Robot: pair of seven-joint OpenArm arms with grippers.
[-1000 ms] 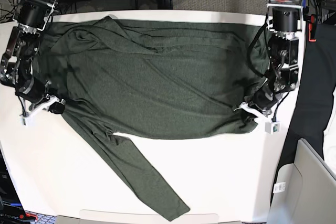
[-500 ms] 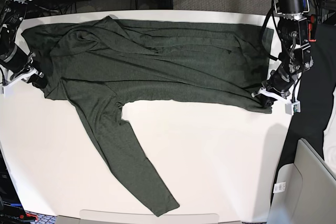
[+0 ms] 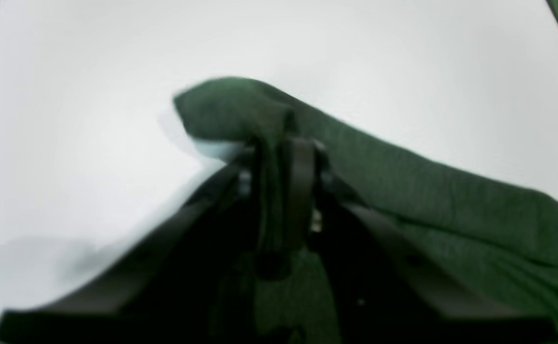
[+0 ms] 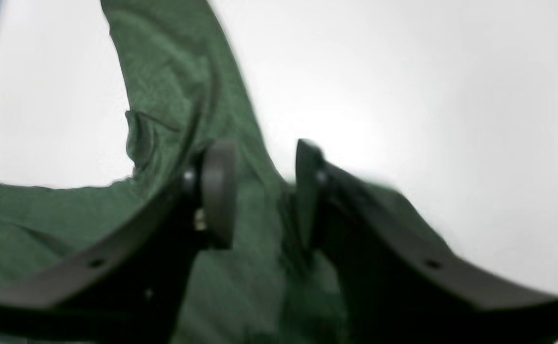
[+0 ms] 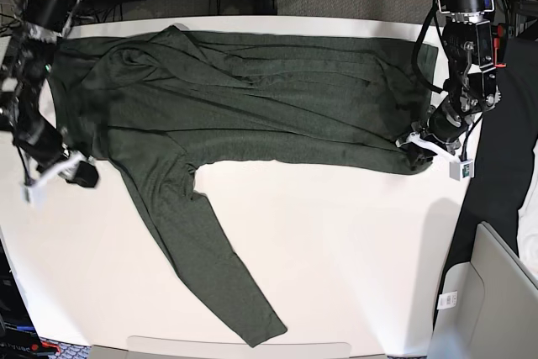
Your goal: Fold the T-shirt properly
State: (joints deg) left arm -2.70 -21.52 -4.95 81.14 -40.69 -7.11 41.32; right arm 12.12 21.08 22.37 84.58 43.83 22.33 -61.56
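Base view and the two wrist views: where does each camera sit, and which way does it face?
Base: overhead, looking down on the white table, the whole T-shirt and both arms.
Left wrist: rides the left arm, looks along the left gripper, whose jaws stand close on a fold of the T-shirt.
Right wrist: rides the right arm, looks along the right gripper, jaws apart over the T-shirt.
Shared: all three show shirt and table; base also shows the left gripper and right gripper.
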